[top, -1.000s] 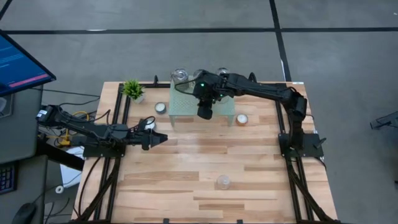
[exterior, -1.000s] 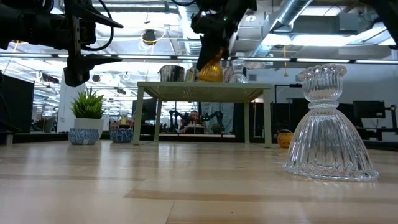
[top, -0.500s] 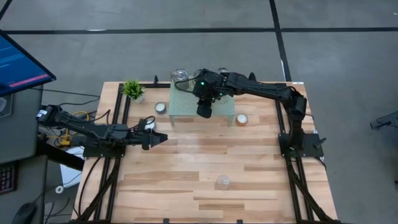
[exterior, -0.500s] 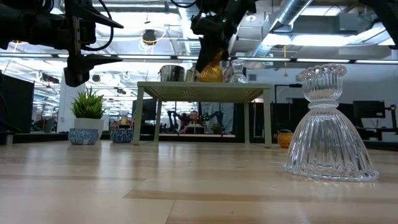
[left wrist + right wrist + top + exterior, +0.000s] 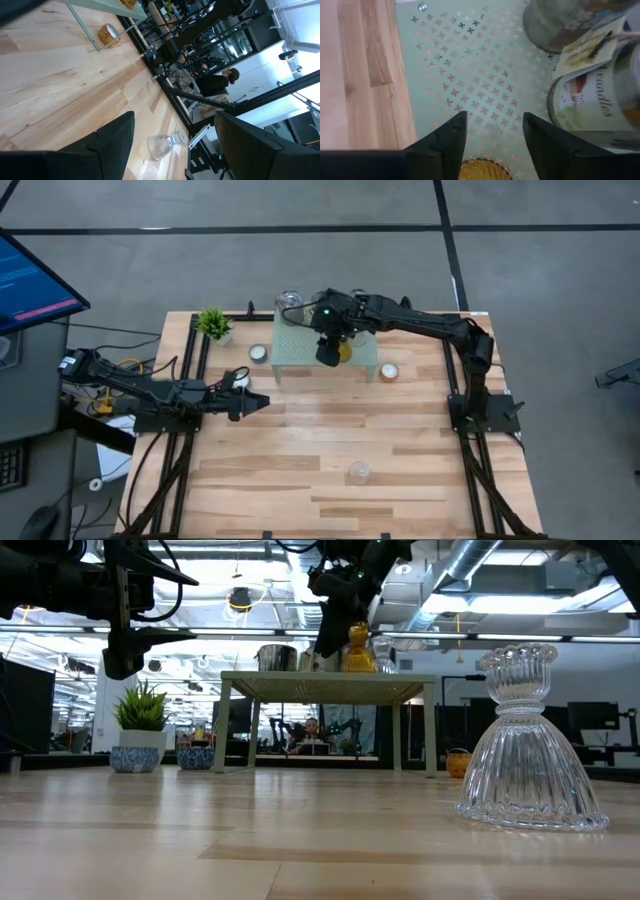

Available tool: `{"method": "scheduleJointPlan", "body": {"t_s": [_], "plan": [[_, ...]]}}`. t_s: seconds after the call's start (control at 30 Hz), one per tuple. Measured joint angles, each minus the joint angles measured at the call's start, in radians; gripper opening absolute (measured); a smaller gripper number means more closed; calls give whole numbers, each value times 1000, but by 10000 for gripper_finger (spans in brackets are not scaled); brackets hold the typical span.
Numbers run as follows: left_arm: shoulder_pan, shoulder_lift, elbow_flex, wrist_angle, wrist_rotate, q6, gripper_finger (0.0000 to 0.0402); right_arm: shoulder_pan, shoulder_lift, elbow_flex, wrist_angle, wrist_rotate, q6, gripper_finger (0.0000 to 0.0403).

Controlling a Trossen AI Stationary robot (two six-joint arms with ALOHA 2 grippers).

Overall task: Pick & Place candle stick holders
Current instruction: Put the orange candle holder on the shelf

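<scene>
**Amber cup on the stand, right gripper just above it**

Presently I find the right gripper (image 5: 329, 356) over the pale green stand (image 5: 300, 355) at the far side of the table (image 5: 330, 450). From its wrist camera I see its two dark fingers (image 5: 447, 137) parted, with only the perforated stand top between them. The amber cup (image 5: 484, 169) sits directly below the gap, free of both fingers. I record this gripper as released, holding nothing.

In the overhead view the amber cup (image 5: 344, 352) shows just beside the gripper, on the side toward the right arm's base. In the table-level view it stands upright on the stand top (image 5: 357, 648), with the gripper (image 5: 330, 635) close beside it; I cannot tell there whether they touch.

Beyond the right gripper, on the same stand, I see two silvery jars (image 5: 570, 22), one carrying a paper label. An orange tealight cup (image 5: 389, 371) lies on the table just off the stand, on the right arm's side. A white tealight cup (image 5: 259, 353) lies off the opposite side, near the small potted plant (image 5: 214, 323).

The left gripper (image 5: 255, 402) waits high over the table's left part, well apart from the stand, fingers spread and empty. A clear glass holder (image 5: 359, 472) stands alone near the table's front edge, well apart from both grippers.
</scene>
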Motion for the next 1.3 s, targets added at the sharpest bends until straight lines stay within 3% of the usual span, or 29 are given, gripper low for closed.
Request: {"method": "scheduleJointPlan", "body": {"t_s": [0.2, 0.37, 0.53, 0.63, 0.77, 0.87, 1.1, 1.2, 1.3], "plan": [[0, 0, 0, 0, 0, 0, 275, 14, -2, 75, -20, 0, 0, 226], [0, 0, 0, 0, 0, 0, 275, 46, -3, 209, -79, 0, 4, 234], [0, 0, 0, 0, 0, -3, 275, 109, -3, 415, -320, -23, 35, 215], [0, 0, 0, 0, 0, -3, 275, 183, -45, 494, -538, -23, 26, 174], [0, 0, 0, -1, -6, -1, 275, 259, -174, 393, -697, -18, 93, 73], [0, 0, 0, -6, -8, 0, 275, 308, -289, 234, -652, 17, 176, 13], [0, 27, 0, -11, -26, 0, 275, 382, -565, -360, -89, 188, 370, 3], [0, 45, 0, -14, -26, -1, 275, 364, -597, -573, 147, 232, 414, 1], [0, 60, 0, -12, -26, -10, 275, 324, -579, -675, 269, 240, 445, 0]]}}
